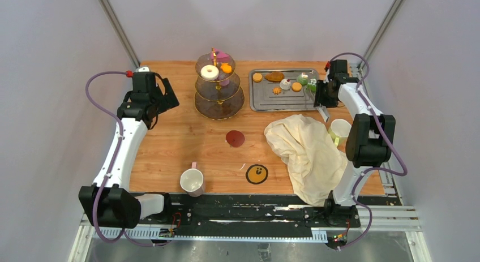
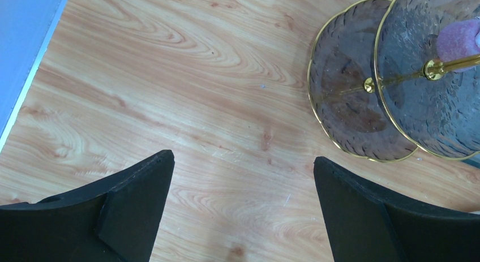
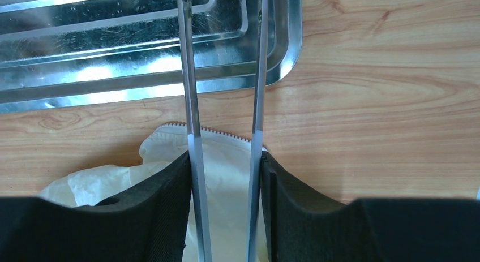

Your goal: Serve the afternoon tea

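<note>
The three-tier glass stand (image 1: 219,98) with a gold stem stands at the back centre. It carries a white donut (image 1: 209,72), an orange macaron (image 1: 226,68) and a pink cake (image 1: 222,55). More small cakes (image 1: 303,78) and macarons (image 1: 257,77) lie on the steel tray (image 1: 266,103). My right gripper (image 1: 322,106) (image 3: 225,157) hovers by the tray's right end, part open, holding metal tongs (image 3: 189,75) whose arms stand apart and reach over the tray (image 3: 170,75). My left gripper (image 1: 164,98) (image 2: 243,160) is open above bare wood, left of the stand (image 2: 351,103). One mug (image 1: 192,181) sits near front, another (image 1: 339,129) at right.
A crumpled cream cloth (image 1: 308,151) (image 3: 226,154) lies front right, under the right wrist. A red coaster (image 1: 235,138) and a yellow-and-black coaster (image 1: 257,174) lie mid-table. Grey walls enclose the table on the left, back and right.
</note>
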